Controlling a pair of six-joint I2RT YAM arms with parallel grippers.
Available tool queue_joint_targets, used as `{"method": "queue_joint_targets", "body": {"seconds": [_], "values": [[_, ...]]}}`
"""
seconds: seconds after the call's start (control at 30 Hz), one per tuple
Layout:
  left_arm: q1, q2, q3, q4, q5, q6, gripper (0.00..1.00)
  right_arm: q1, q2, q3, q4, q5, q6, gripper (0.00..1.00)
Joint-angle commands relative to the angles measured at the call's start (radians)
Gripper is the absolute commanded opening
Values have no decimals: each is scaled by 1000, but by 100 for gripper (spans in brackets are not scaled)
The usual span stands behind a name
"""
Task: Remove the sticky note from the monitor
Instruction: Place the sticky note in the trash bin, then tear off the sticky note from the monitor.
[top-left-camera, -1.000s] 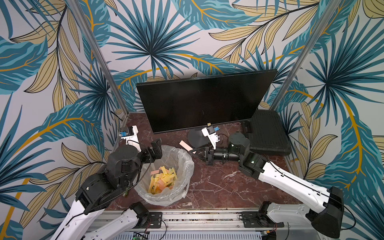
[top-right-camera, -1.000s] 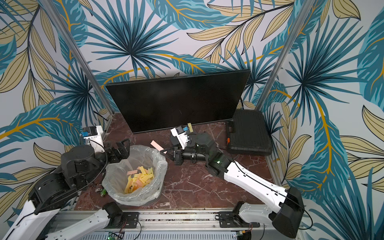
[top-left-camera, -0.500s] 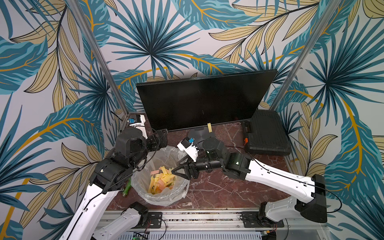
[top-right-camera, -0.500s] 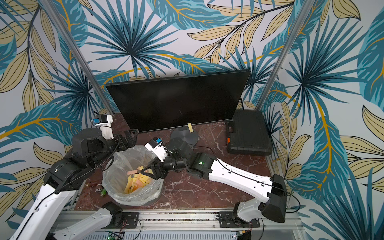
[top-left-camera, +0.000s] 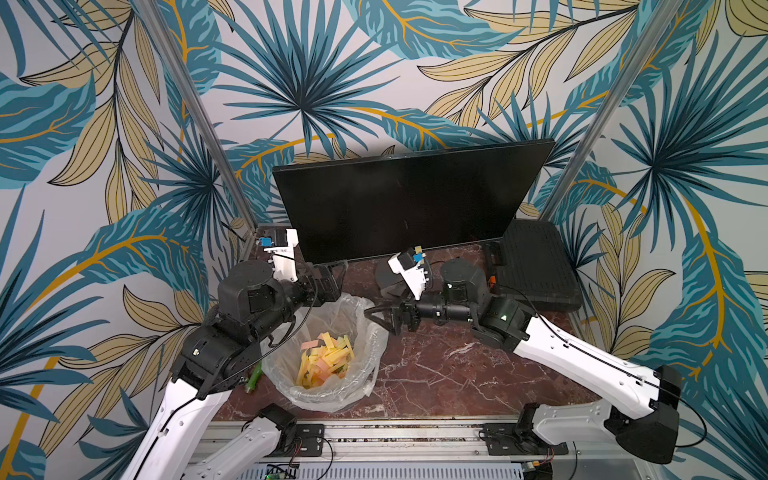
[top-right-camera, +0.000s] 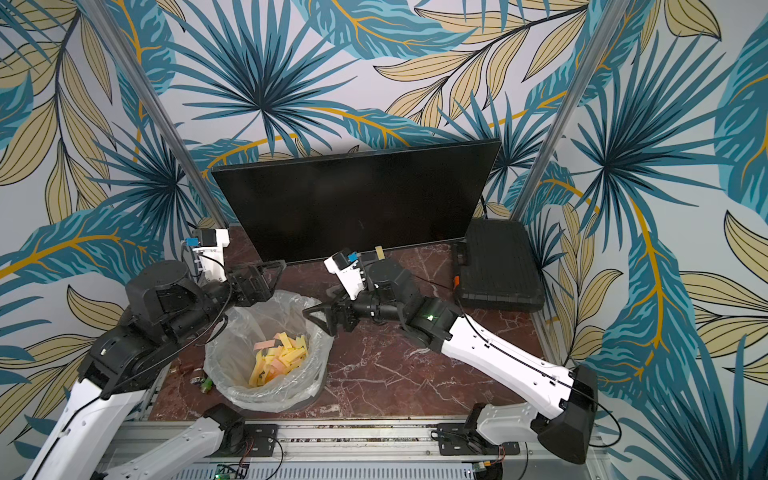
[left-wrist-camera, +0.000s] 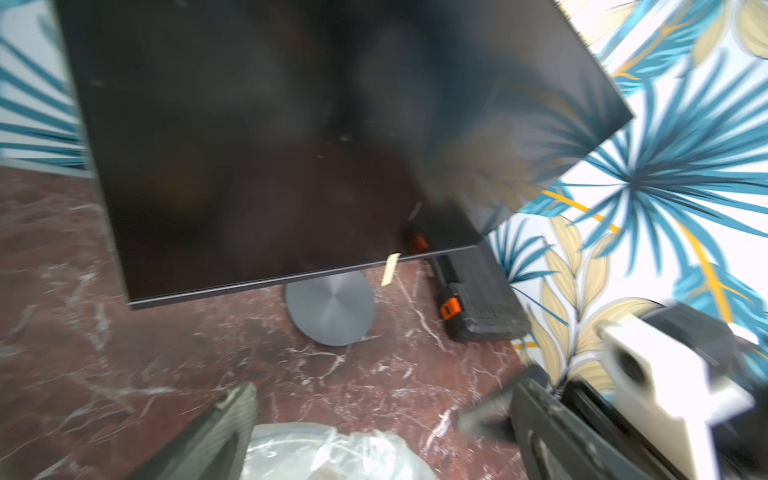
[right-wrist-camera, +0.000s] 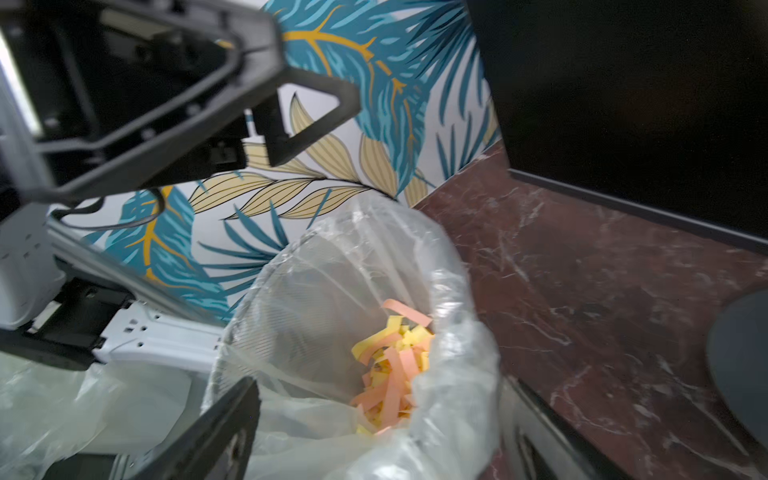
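The black monitor (top-left-camera: 407, 199) (top-right-camera: 357, 208) (left-wrist-camera: 270, 145) stands at the back on its round grey base (left-wrist-camera: 330, 307). A pale yellow sticky note (left-wrist-camera: 390, 269) (top-right-camera: 379, 251) hangs from its lower edge, right of the neck. My right gripper (top-left-camera: 384, 320) (top-right-camera: 320, 318) (right-wrist-camera: 382, 436) is open and empty at the right rim of the lined bin (top-left-camera: 376, 345) (right-wrist-camera: 453, 299). My left gripper (top-left-camera: 332, 276) (top-right-camera: 270, 276) (left-wrist-camera: 382, 436) is open and empty, just behind the bin, below the monitor's lower left corner.
The bin holds several yellow and pink paper strips (top-left-camera: 326, 359) (right-wrist-camera: 395, 365). A black ribbed case (top-left-camera: 536, 266) (left-wrist-camera: 478, 291) lies right of the monitor. A small green object (top-left-camera: 253, 376) lies left of the bin. Patterned walls close in three sides.
The right gripper carried a pink note from near the monitor base to over the bin, opened, and has drawn back to the bin's right rim. The left arm rose toward the monitor.
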Motion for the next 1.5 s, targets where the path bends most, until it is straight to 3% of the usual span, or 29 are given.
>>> {"method": "queue_joint_targets", "body": {"seconds": [0.0, 0.2, 0.43, 0.63, 0.9, 1.07, 1.47], "values": [[4, 4, -23, 105, 156, 18, 100, -118, -41, -113, 136, -41, 87, 96], [-45, 20, -47, 205, 245, 19, 100, -287, -55, -299, 342, -98, 213, 97], [-211, 84, -55, 261, 194, 61, 100, -446, 44, -486, 723, -167, 403, 97], [-332, 142, -63, 298, 127, 80, 100, -515, 228, -540, 1024, -178, 512, 97], [-398, 192, -43, 307, 104, 98, 100, -551, 511, -495, 1385, -193, 618, 95], [-405, 209, -34, 303, 99, 99, 100, -556, 636, -424, 1454, -205, 646, 93], [-409, 222, -18, 293, 94, 101, 100, -558, 753, -314, 1479, -227, 675, 87]]}}
